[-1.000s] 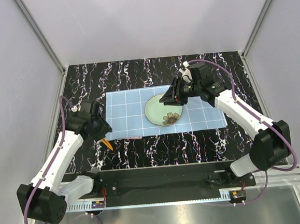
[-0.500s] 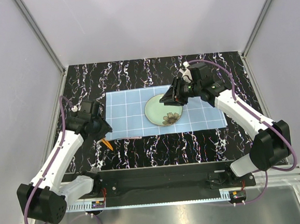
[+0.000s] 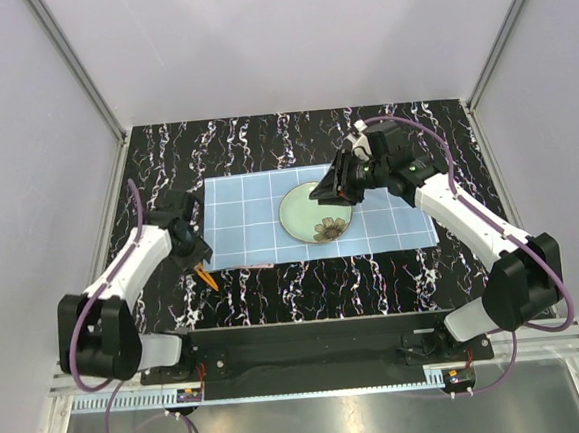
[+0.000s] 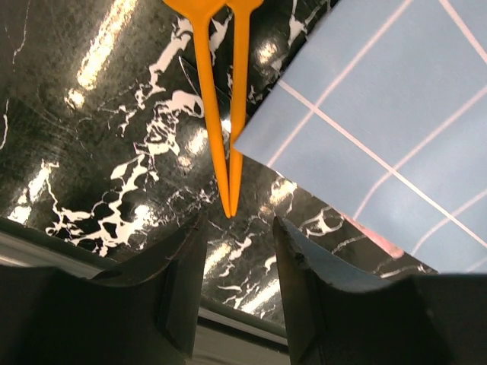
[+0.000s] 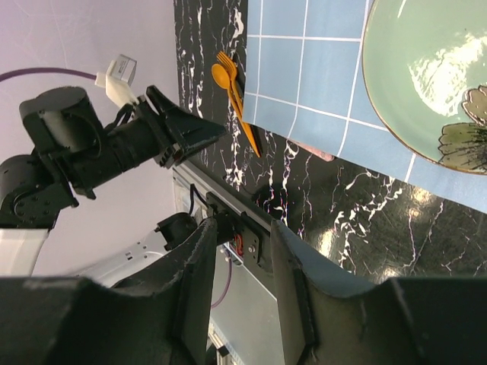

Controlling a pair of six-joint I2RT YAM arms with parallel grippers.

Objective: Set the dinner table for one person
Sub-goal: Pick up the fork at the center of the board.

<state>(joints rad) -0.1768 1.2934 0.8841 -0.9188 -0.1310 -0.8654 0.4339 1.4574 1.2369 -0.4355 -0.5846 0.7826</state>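
The dinner table (image 3: 275,288) is glossy black with white veins. On it lies a light blue gridded placemat (image 3: 258,204) that bears a green flowered plate (image 3: 309,215). An orange fork and spoon (image 3: 206,277) lie side by side on the table off the mat's near left corner. My left gripper (image 3: 200,254) hovers over them, open and empty; in its wrist view the handles (image 4: 230,137) end just ahead of the gripper (image 4: 238,223). My right gripper (image 3: 320,191) hangs open and empty above the plate's far edge. Its wrist view shows the plate (image 5: 426,76) and the orange cutlery (image 5: 232,91).
A thin pink strip (image 3: 258,267) pokes out at the placemat's near edge. White walls with metal posts close in the table on three sides. A black mounting rail (image 3: 309,340) runs along the near edge between the arm bases.
The left arm has changed pose, its elbow drawn in toward the table, while its gripper stays by the orange cutlery. The right arm has not moved.
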